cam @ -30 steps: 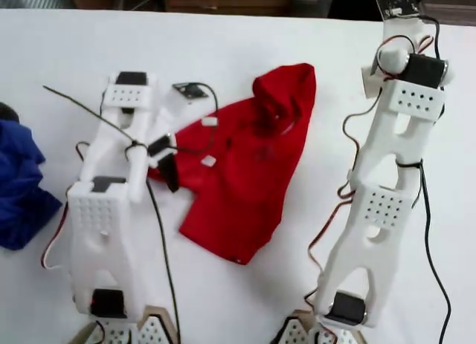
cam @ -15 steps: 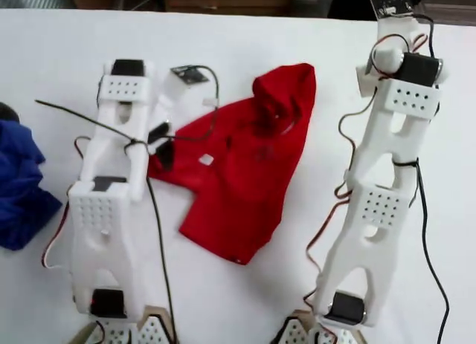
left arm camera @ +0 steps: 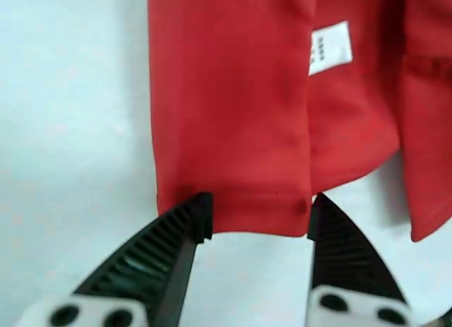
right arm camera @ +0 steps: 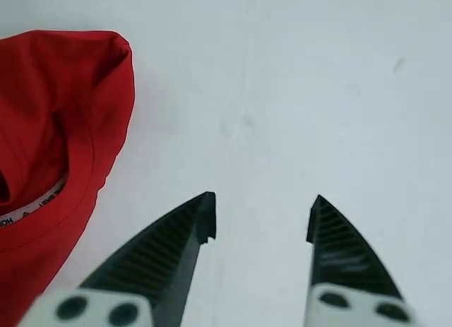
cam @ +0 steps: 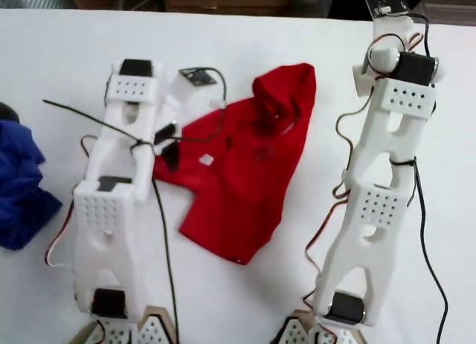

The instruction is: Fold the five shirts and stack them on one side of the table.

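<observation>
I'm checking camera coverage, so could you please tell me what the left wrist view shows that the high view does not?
Left wrist view: the red shirt's stitched hem at the open left gripper's tips. High view: the blue shirt beside the left arm, and the right arm. Both: the red shirt, its white label and the white table.
</observation>
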